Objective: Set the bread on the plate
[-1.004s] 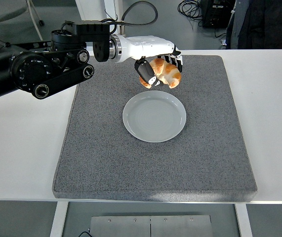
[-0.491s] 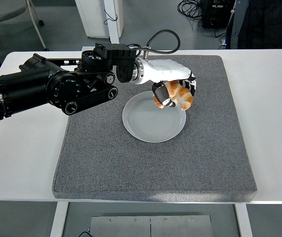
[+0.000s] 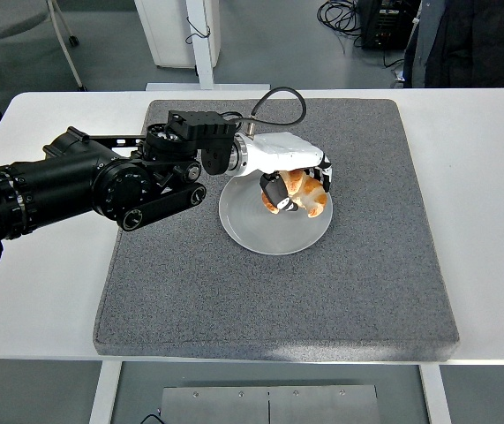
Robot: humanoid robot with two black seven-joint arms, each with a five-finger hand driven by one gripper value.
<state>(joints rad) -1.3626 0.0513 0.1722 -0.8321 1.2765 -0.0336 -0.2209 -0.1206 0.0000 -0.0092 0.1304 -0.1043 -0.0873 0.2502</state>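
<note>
Nearest to me, the white desk is showing its front edge along the bottom, and a grey felt mat is lying on it, covering most of the middle. On that mat, a little beyond its centre, a pale round plate is sitting flat.

I am reaching in from the left with my black left arm, which is stretching across the desk and over the mat's left part. My white left hand is hanging over the far right part of the plate, palm down, with its fingers curling around a golden croissant and gripping it. The croissant is sitting low over the plate, inside its rim; I cannot quite tell whether it is already touching the plate's surface or is just above it. A black cable is looping up from my wrist.

Beyond the desk, a white post is standing on the floor, and cables are lying near dark equipment at the top right.
</note>
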